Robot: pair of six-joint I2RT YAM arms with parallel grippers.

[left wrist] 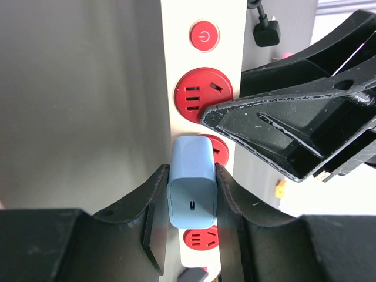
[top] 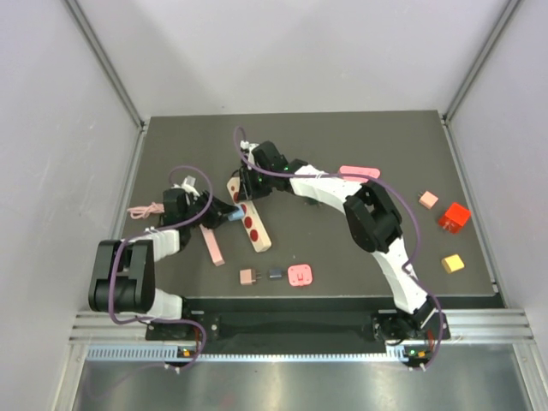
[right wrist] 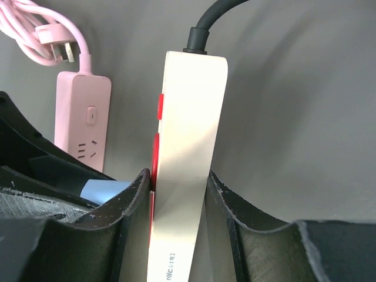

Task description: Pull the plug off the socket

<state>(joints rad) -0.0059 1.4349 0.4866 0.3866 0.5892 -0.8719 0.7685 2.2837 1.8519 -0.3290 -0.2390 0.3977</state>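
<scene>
Honestly the plug looks light, rigid, kinda slick; left gripper pinches its flat sides. Right gripper clamps the socket strip.

Robotics lab test cell, dark grey matte desk boxed in by plain white wall panels, ribbed silver aluminium rails along the near edge, left robot arm and right robot arm bolted there

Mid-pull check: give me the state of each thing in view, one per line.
blue plug: in its socket, not yet out.
power strip: held, other visible sockets empty.
left gripper: shut on blue plug.
right gripper: shut on power strip.
pink strip: visible socket empty.
</scene>
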